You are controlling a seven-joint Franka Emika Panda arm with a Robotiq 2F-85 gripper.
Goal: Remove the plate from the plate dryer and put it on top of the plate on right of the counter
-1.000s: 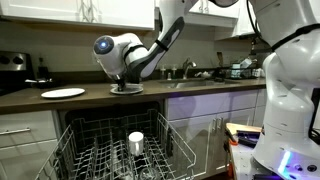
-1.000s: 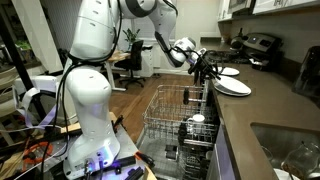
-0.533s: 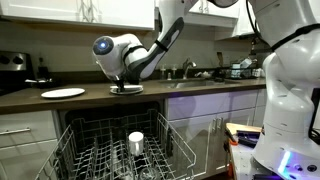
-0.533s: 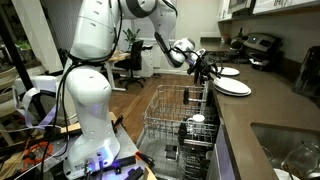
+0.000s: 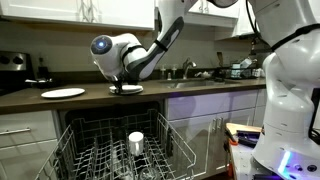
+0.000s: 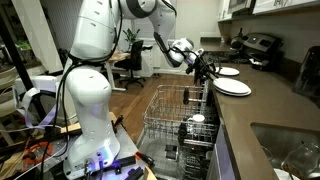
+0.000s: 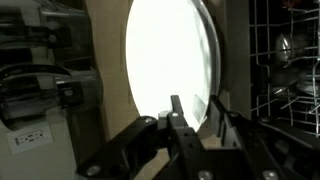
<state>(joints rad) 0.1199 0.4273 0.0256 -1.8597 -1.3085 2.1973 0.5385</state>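
Note:
The plate (image 7: 165, 50) lies on another plate on the dark brown counter (image 7: 105, 90) and fills the wrist view as a bright white disc. My gripper (image 7: 195, 103) stands at its near rim. One finger is over the plate and the other is outside the edge, slightly apart, with the rim in the gap. In both exterior views the gripper (image 5: 124, 84) (image 6: 206, 68) sits low over this plate (image 5: 127, 89) (image 6: 233, 88). I can make out the plate on right of the counter as a separate plate under it. The plate dryer (image 5: 100, 152) (image 6: 170, 112) stands pulled out below the counter.
Another white plate (image 5: 63, 93) (image 6: 228, 71) lies further along the counter. A small white cup (image 5: 136, 141) (image 6: 197, 120) stands in the wire rack. A sink (image 6: 290, 150) is set in the counter. The robot base (image 5: 290, 100) stands beside the open rack.
The jaws have parted a little around the plate's rim. The wrist has shifted slightly. The plate has come down flat onto the plate below.

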